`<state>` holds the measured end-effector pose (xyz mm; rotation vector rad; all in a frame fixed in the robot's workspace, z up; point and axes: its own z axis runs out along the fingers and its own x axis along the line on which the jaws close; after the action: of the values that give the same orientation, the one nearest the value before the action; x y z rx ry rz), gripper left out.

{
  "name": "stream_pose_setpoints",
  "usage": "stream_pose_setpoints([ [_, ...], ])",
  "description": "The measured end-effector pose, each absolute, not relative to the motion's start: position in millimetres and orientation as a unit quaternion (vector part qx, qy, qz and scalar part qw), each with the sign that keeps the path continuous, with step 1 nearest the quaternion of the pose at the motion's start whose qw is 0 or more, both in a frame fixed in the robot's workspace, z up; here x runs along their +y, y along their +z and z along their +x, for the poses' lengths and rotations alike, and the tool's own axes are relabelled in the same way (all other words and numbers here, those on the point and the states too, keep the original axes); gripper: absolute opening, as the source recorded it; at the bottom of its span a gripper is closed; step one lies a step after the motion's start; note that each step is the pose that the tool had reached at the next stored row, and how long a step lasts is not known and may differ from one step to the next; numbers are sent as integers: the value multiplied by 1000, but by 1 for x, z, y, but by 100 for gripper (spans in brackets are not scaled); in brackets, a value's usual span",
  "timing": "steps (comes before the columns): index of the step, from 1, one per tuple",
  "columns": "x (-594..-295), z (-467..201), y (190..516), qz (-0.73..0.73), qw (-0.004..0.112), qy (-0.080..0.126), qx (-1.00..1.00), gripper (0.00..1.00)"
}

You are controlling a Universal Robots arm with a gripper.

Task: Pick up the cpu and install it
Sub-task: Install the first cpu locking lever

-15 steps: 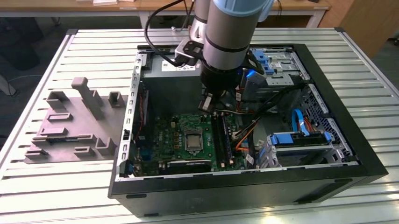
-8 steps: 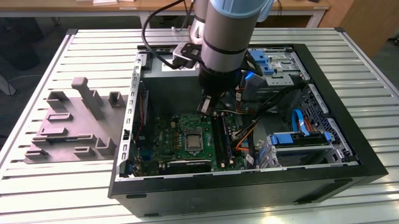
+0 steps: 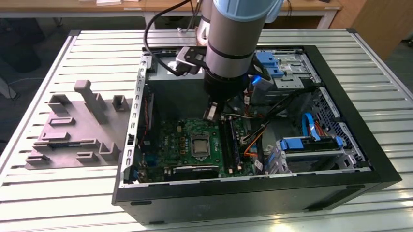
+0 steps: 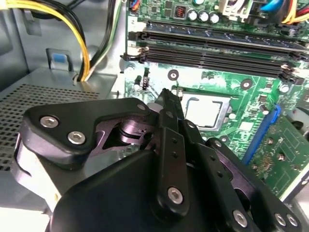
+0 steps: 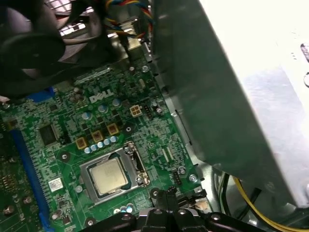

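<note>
In the exterior view the arm (image 3: 232, 43) reaches down into an open black computer case (image 3: 258, 188) that lies on its side on a slatted metal surface (image 3: 96, 193). The gripper (image 3: 213, 112) hangs above the green motherboard (image 3: 174, 145), a little above and toward the exterior view's right of the socket (image 3: 195, 145), where a pale square, the cpu (image 3: 196, 146), sits inside the metal frame. A grey moulded tray (image 3: 71, 130) rests on the surface to the exterior view's left of the case, and blue drive brackets (image 3: 310, 142) and bundled cables (image 3: 258, 130) lie toward the exterior view's right inside the case. In the second wrist view the black gripper (image 4: 164, 96) is seen from behind, its two fingers (image 4: 166, 104) pressed together to a narrow tip with nothing between them. Just past that tip lies the cpu (image 4: 205, 110), flat in its socket (image 4: 227, 112) on the motherboard (image 4: 241, 82), apart from the fingers. Long dark memory slots (image 4: 217, 46) run across the board beyond it, and yellow cables (image 4: 82, 43) pass over the grey case wall (image 4: 43, 92). In the first wrist view the cpu (image 5: 109, 176) lies square and flat within the socket frame (image 5: 87, 166) on the motherboard (image 5: 58, 121), with the closed fingertips (image 5: 166, 198) near it but not touching. A grey metal box (image 5: 231, 96) stands beside the board.
</note>
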<state>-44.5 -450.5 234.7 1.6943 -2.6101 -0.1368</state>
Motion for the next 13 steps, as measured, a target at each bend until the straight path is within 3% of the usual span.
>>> stream_pose_setpoints([
  [13,-461,-45,235,549,13,-44,-834,11],
])
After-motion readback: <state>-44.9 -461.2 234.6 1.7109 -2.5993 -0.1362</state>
